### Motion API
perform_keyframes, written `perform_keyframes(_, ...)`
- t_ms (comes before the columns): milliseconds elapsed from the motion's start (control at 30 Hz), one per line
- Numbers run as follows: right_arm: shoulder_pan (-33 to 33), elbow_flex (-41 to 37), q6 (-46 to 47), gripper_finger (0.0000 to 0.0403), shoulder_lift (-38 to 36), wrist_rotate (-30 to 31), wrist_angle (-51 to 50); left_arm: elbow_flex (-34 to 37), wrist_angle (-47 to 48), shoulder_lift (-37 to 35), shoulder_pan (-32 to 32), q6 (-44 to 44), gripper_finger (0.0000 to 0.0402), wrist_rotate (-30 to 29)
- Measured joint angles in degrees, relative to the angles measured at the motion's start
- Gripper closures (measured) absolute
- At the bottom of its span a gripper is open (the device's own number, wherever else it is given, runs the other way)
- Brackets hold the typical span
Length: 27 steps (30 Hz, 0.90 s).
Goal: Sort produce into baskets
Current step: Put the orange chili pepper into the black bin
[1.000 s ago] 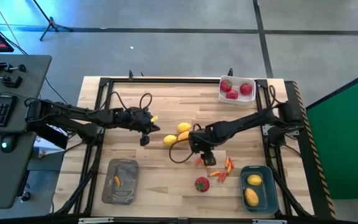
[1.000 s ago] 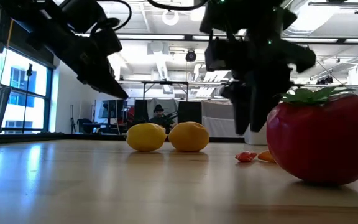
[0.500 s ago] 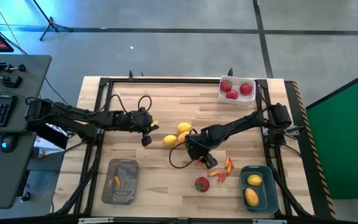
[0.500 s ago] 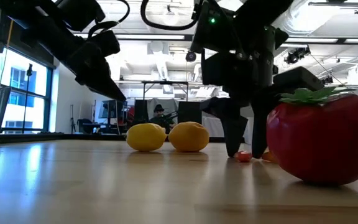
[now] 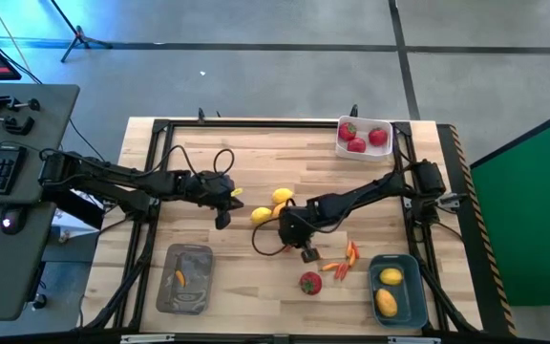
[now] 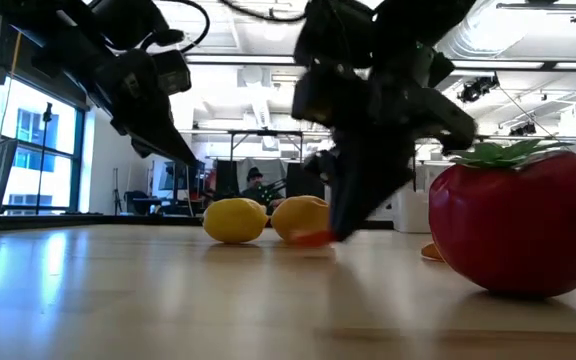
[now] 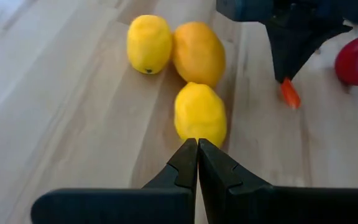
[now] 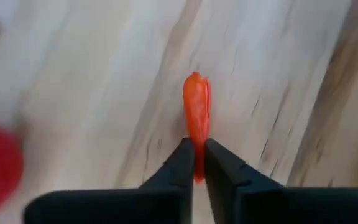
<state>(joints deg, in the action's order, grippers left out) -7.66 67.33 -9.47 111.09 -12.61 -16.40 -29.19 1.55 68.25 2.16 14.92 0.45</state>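
Right pincer [image 8: 197,163] pinching 1 orange-red pepper [image 8: 197,112] above the bench [image 5: 218,287]; left pincer [image 7: 197,163] pressed together near 2 lemons [image 7: 199,114] and 1 mango.

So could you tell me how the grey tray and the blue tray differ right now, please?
The grey tray sits at the table's front on the left arm's side; the blue tray sits at the front on the right arm's side. The grey tray holds one small orange pepper, while the blue tray holds one lemon and one mango. The grey tray has raised walls, the blue one too. Both are small and rectangular.
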Motion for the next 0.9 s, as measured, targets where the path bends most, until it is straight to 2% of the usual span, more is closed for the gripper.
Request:
perform_keyframes(200,0.66,0.04,13.91,0.0391,-0.02,2.42,13.9,0.0,0.26,0.0,-1.63,-3.44,0.0387,1.85)
perform_keyframes(433,-0.65,0.04,28.88,0.0399,-0.09,13.8,19.29,0.0,-0.21,0.0,-1.99,4.17,0.0337,13.05)
perform_keyframes(500,-0.96,0.04,30.59,0.0399,-0.09,16.06,19.85,0.0,-0.21,0.0,-2.2,5.6,0.0323,15.38)
perform_keyframes(700,-2.48,0.04,33.08,0.0399,-0.09,21.0,19.86,-0.02,-0.5,0.0,-3.02,7.56,0.0286,17.34)
perform_keyframes(900,-3.53,0.04,34.31,0.0399,-0.16,21.21,22.41,-0.11,-3.42,0.0,-3.61,15.78,0.0258,19.96)
